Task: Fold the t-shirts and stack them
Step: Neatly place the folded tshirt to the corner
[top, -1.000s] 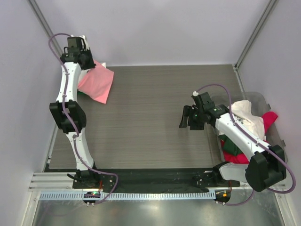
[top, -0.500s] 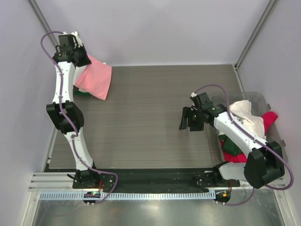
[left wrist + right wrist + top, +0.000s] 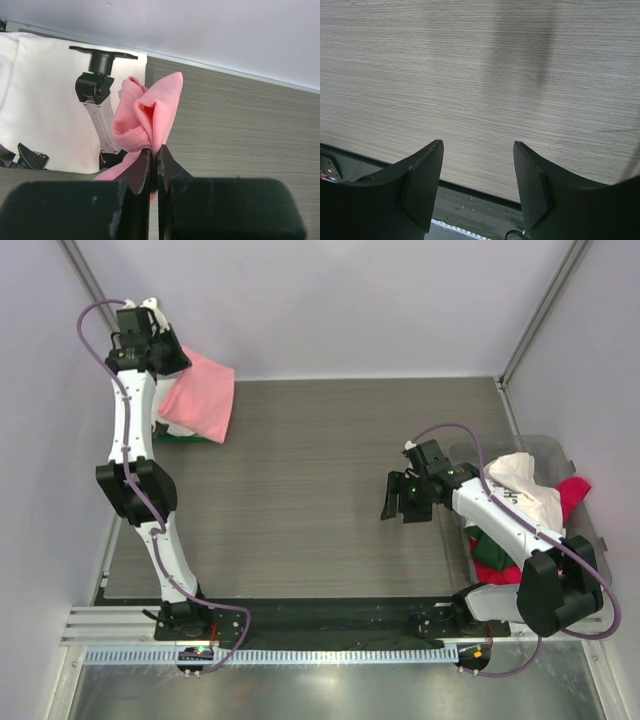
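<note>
Far-left corner of the table: left gripper clenched tight on a bunched fold of the salmon-pink tee, held up off the surface; pink cloth drapes over a white tee lying flat there; a dark green tee peeks out underneath; right gripper spread wide, grasping nothing, hovering over bare tabletop right of centre; clear bin at the right edge holds a crumpled white printed tee, a red tee and a green tee.

Open tabletop spans the middle; t-shirts crowd the far-left corner, a bin (clear plastic) the right edge.
</note>
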Action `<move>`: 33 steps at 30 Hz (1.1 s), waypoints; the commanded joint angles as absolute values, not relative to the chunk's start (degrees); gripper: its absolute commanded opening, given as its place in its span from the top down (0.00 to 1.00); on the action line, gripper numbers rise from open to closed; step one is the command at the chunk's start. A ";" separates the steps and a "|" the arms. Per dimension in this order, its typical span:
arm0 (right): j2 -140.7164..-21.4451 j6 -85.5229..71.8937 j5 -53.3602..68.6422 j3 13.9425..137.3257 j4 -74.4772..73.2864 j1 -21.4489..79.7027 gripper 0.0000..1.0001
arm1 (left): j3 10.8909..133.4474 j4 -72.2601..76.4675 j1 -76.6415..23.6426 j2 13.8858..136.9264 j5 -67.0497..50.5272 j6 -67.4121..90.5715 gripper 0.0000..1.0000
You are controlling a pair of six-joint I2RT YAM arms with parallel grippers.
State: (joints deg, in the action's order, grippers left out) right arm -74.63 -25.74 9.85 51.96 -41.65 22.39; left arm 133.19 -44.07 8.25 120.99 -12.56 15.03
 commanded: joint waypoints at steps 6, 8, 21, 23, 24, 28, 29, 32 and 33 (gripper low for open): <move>-73.74 -24.87 10.72 51.42 -40.34 22.59 0.36 | 135.61 -40.52 9.40 115.40 -14.41 15.38 1.00; -73.83 -24.87 10.81 51.24 -40.34 22.59 0.36 | 135.79 -40.43 9.75 115.66 -14.41 15.38 1.00; -76.55 -24.52 10.99 50.27 -39.29 22.68 0.37 | 140.27 -39.29 12.30 123.29 -20.12 14.68 0.98; -77.34 -24.43 10.99 50.54 -39.20 22.67 0.37 | 143.08 -38.85 13.36 125.32 -23.63 15.03 0.98; -77.69 -24.35 10.81 50.62 -39.20 22.68 0.37 | 144.22 -38.76 13.97 127.33 -24.43 15.29 0.97; -80.33 -24.26 10.37 51.15 -38.76 22.68 0.37 | 146.95 -37.45 15.73 131.65 -26.54 17.13 0.96; -81.46 -24.17 10.37 51.24 -38.24 22.68 0.37 | 147.13 -36.22 15.99 132.27 -26.80 17.31 0.96; -84.10 -24.78 10.46 51.50 -37.10 22.76 0.37 | 150.54 -33.76 17.84 136.74 -28.73 18.63 0.94; -84.89 -24.96 10.63 51.68 -36.83 22.85 0.37 | 150.90 -32.27 18.89 137.71 -28.65 19.07 0.92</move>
State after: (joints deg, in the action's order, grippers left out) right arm -83.26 -25.34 10.24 50.61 -39.11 22.39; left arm 146.58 -39.07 16.51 135.92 -24.77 17.19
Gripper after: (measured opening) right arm 0.632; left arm 0.065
